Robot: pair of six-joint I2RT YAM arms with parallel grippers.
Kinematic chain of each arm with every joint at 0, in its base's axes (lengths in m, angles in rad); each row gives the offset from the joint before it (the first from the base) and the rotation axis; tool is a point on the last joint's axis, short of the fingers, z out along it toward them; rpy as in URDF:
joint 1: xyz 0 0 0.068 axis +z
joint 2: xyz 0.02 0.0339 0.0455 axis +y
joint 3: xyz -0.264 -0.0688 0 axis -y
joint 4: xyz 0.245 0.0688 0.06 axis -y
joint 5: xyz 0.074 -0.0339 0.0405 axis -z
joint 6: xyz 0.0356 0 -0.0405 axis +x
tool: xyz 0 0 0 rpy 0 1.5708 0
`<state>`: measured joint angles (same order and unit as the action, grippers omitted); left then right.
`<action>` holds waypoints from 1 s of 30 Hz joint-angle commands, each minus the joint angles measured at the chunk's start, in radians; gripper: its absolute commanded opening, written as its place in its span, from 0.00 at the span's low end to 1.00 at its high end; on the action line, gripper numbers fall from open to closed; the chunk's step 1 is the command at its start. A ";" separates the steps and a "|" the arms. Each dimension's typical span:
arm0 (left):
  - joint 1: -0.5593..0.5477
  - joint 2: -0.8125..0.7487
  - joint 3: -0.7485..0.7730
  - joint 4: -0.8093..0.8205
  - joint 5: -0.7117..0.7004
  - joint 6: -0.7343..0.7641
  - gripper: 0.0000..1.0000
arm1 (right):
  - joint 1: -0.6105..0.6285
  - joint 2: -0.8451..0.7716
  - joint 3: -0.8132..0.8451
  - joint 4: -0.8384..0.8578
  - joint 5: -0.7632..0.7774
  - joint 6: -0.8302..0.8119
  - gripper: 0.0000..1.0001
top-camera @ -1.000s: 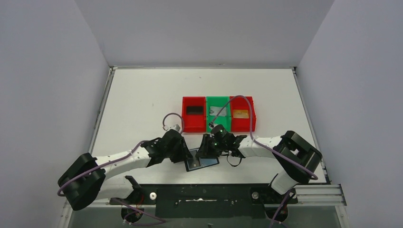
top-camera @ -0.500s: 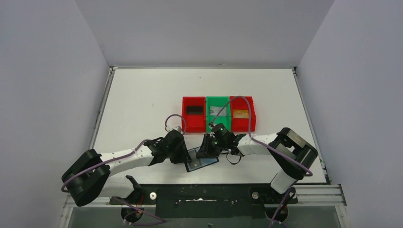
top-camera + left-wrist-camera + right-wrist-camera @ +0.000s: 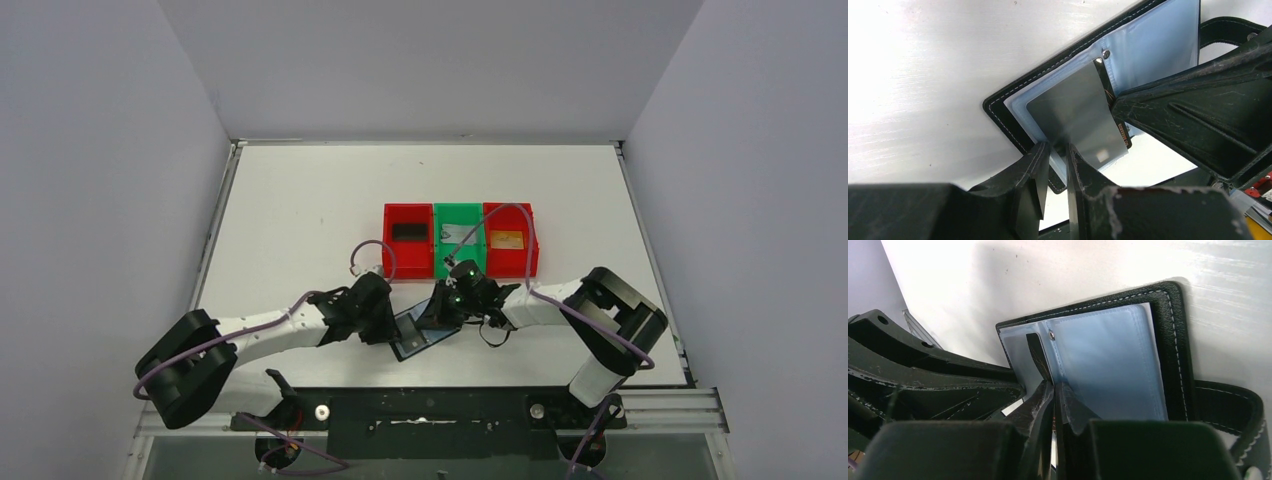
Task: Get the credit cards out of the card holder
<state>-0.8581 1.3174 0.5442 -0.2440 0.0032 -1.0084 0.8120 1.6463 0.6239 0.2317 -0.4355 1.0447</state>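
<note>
Top external view shows the card holder (image 3: 418, 336) lying open on the white table (image 3: 300, 200), close to its near edge, between the two arms and in front of a row of three bins. The left gripper (image 3: 388, 327) meets the holder from the left and the right gripper (image 3: 441, 316) from the far right side, their tips near each other over it. The left wrist camera shows the black stitched cover with its shiny grey-blue sleeve facing up, and a dark grey credit card (image 3: 1074, 116) standing partly out of a pocket, most of it still inside the sleeve. The left fingers (image 3: 1037, 172) are drawn nearly together, only a thin slit between them, and the near edge of the holder runs into that slit, but they have not closed on it yet. The right wrist camera shows the right fingers (image 3: 1069, 407) pressed together on the upper edge of the card. Behind, the left red bin (image 3: 408, 262) holds a dark card, the green bin (image 3: 458, 212) something pale, and the right red bin (image 3: 528, 245) an orange card.
</note>
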 commanded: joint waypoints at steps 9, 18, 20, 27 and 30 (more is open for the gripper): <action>-0.018 0.037 -0.008 -0.024 -0.046 0.028 0.18 | -0.031 -0.096 -0.089 0.123 -0.011 0.037 0.00; -0.018 0.037 -0.021 -0.007 -0.060 0.021 0.17 | -0.047 -0.133 -0.131 0.114 0.029 0.052 0.00; -0.018 0.030 -0.021 0.001 -0.056 0.022 0.17 | -0.047 -0.138 -0.131 0.104 0.033 0.043 0.01; -0.019 0.048 -0.022 0.069 0.001 0.042 0.17 | -0.036 -0.092 -0.107 0.146 -0.016 0.031 0.17; -0.019 0.060 -0.013 0.066 0.002 0.048 0.15 | -0.034 -0.083 -0.108 0.167 -0.028 0.039 0.25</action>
<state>-0.8711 1.3399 0.5407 -0.1822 0.0082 -0.9966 0.7731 1.5520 0.4969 0.3233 -0.4400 1.0870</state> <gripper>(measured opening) 0.168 0.209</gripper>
